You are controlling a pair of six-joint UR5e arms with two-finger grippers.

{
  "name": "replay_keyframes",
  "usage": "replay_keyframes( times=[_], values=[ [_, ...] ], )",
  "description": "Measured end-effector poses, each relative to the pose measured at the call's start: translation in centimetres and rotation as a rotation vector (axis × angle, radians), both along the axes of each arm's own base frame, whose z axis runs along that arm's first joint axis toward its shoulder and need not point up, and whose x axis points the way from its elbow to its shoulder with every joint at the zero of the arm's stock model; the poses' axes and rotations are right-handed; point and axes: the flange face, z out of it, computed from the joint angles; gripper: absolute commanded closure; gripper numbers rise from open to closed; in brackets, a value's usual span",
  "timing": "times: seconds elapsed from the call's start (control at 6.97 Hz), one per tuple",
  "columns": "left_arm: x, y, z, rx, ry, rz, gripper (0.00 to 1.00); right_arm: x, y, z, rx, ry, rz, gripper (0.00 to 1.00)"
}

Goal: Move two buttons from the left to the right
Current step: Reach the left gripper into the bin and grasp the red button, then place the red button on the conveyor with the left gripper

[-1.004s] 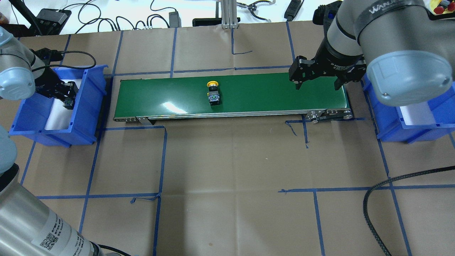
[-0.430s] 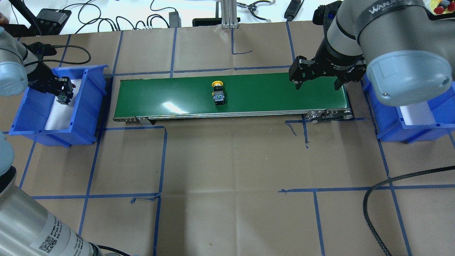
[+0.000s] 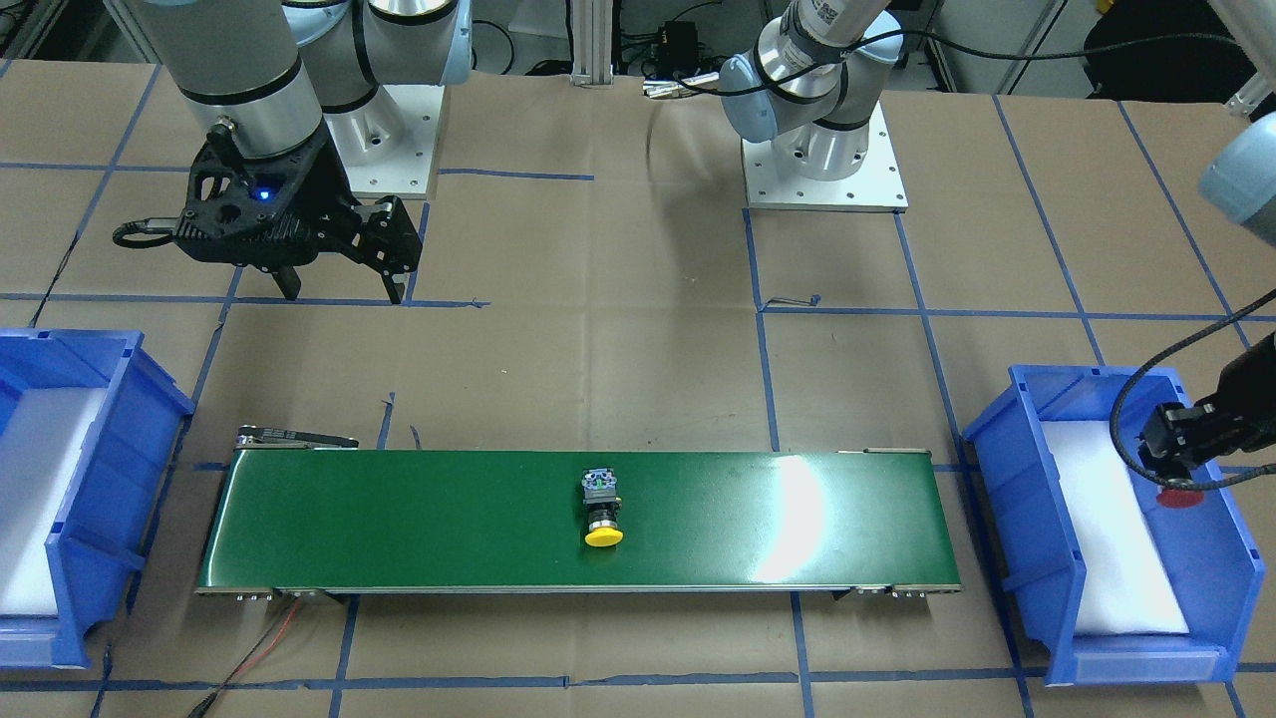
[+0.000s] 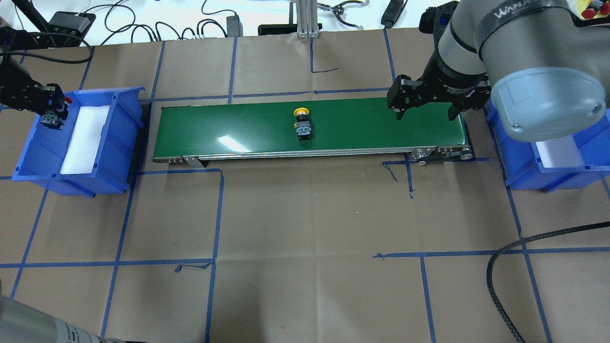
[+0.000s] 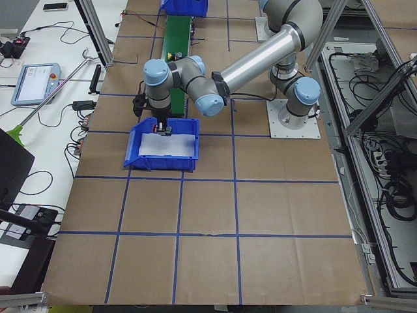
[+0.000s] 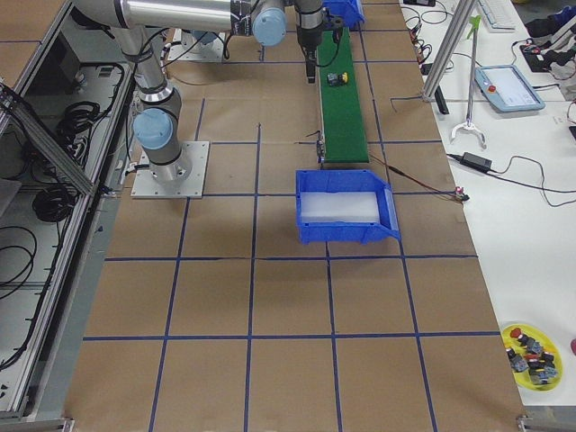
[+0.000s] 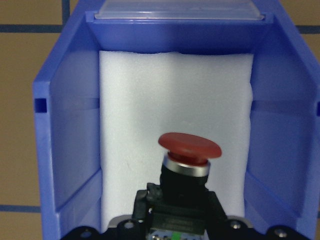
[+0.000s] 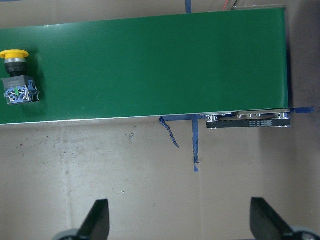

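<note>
My left gripper point(image 4: 50, 113) is shut on the red-capped button point(image 7: 190, 147) and holds it above the left blue bin point(image 4: 119, 143), over the bin's outer side. It also shows in the front view point(image 3: 1176, 454) with the red cap point(image 3: 1181, 496) below it. The yellow-capped button point(image 4: 302, 126) lies on its side at the middle of the green conveyor belt point(image 4: 371, 128); it also shows in the right wrist view point(image 8: 16, 75). My right gripper point(image 4: 425, 114) is open and empty above the table beside the belt's right end.
The right blue bin point(image 4: 524, 166) with white foam stands past the belt's right end, partly under my right arm. The left bin holds only white foam point(image 7: 175, 100). A black cable point(image 4: 505, 257) hangs in the air at the front right.
My left gripper has risen and moved outward to the left with the red button in it. The yellow button has travelled right along the belt. My right gripper has not moved.
</note>
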Motion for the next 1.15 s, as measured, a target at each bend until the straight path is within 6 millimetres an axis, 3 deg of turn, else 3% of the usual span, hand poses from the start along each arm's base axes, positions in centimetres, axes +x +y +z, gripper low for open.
replay_keyframes(
  times=[0.29, 0.72, 1.15],
  values=[
    [-1.1, 1.0, 2.1, -0.001, 0.000, 0.004, 0.86, 0.0, -0.1, -0.1, 0.002, 0.000, 0.000, 0.00],
    [-3.7, 0.5, 2.0, 0.010, 0.018, 0.047, 0.86, 0.0, -0.4, -0.7, 0.014, -0.001, 0.000, 0.00],
    [-12.5, -1.2, 1.8, 0.013, 0.030, 0.140, 0.86, 0.1, -0.8, -1.2, 0.022, -0.001, 0.000, 0.00]
  ],
)
